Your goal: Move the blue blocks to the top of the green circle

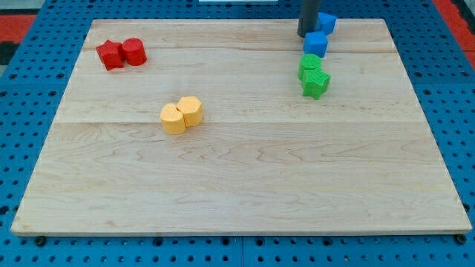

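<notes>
Two blue blocks sit near the view's top right: one point(326, 23) by the board's top edge, the other, a cube point(315, 43), just below it. The green circle point(311, 65) lies right under the blue cube, touching or nearly touching it. A green star-like block point(315, 82) sits against the circle's lower side. My tip point(306, 34) stands at the left of the two blue blocks, close to both, in the gap level between them.
Two red blocks point(121, 53) sit together at the view's top left. Two yellow blocks point(182, 114) sit together left of centre. The wooden board point(245, 185) lies on a blue pegboard surface.
</notes>
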